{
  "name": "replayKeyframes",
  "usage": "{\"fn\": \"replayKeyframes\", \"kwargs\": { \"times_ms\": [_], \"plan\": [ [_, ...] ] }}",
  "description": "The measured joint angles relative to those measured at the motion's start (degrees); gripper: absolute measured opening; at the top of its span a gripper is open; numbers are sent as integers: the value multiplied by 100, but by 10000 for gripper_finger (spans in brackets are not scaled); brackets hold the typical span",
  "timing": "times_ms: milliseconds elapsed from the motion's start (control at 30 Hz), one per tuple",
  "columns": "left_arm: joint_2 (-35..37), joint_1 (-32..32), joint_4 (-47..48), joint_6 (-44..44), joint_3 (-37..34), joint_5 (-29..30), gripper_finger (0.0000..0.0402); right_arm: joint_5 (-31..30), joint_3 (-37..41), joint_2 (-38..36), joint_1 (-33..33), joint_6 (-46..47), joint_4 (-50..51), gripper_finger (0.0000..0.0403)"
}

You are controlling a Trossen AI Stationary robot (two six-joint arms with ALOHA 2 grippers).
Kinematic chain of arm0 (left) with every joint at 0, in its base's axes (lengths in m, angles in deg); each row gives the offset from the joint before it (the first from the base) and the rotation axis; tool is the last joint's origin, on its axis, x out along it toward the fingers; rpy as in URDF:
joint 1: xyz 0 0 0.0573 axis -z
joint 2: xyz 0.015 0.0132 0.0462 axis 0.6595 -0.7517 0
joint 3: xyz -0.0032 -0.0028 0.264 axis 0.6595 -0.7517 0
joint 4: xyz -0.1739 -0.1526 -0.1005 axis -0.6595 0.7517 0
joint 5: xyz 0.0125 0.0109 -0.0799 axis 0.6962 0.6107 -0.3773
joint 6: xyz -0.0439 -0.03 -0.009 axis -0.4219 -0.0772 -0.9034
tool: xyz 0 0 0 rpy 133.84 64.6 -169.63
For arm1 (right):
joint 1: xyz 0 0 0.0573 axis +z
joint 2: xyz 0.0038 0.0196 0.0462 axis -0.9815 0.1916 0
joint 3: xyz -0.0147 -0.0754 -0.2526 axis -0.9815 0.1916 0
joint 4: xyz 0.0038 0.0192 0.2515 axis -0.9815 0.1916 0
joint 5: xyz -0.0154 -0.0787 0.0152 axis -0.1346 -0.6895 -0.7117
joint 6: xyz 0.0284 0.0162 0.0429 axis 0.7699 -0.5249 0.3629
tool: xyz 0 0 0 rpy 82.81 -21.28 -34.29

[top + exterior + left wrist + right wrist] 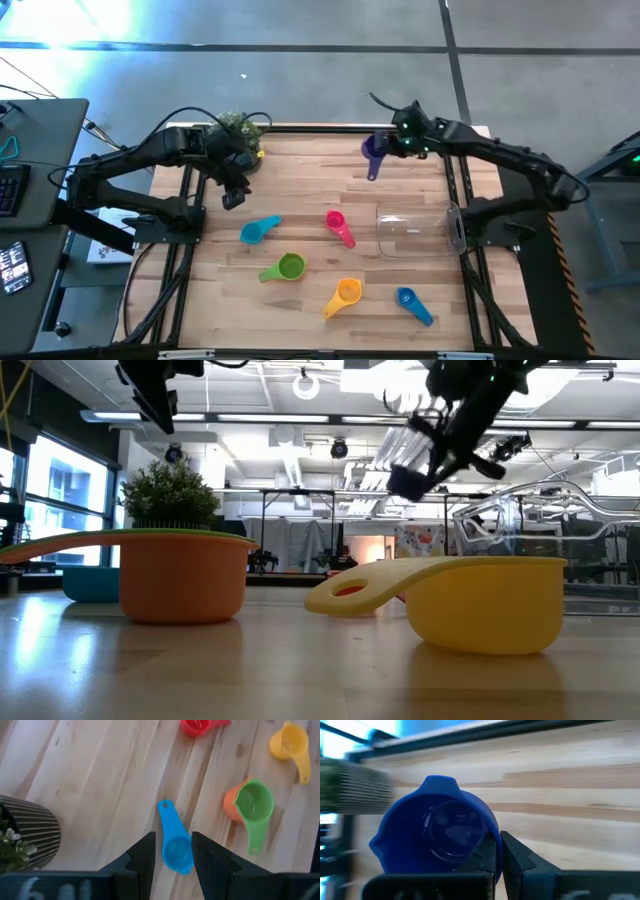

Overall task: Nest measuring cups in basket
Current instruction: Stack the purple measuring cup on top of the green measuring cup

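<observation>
My right gripper [388, 148] hangs above the table's far right part, shut on the purple measuring cup [372, 150]. My left gripper [232, 196] hovers open, high over the teal cup [175, 847], which lies on the wood between the fingers in the left wrist view. On the table also lie the magenta cup [338, 225], the green cup [287, 266] sitting inside a salmon-orange one [231, 802], the orange-yellow cup [344, 294] and the blue cup [411, 303]. The clear basket [418, 228] stands at the right. My right gripper pinches one side of the purple cup's wall at the rim [485, 832] between its two fingers, which slant down from the table's right side. One finger [487, 857] covers the exact place of contact. The cup is lifted clear, tilted, its handle [373, 172] hanging down.
A potted plant in a ribbed round pot [240, 130] stands at the far left, close behind my left gripper. Bare wood lies between the loose cups and the near edge [320, 345].
</observation>
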Motion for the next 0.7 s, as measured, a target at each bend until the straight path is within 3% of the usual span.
{"fn": "replayKeyframes", "kwargs": {
  "times_ms": [367, 700],
  "plan": [
    [0, 406, 383, 317, -2, -2, 115, -867, -2, -250, 1729, 1063, -1363, 1],
    [0, 1063, 381, -15, -2, -4, 115, -1825, -2, -250, 3135, 1285, -2719, 1]
  ]
}}
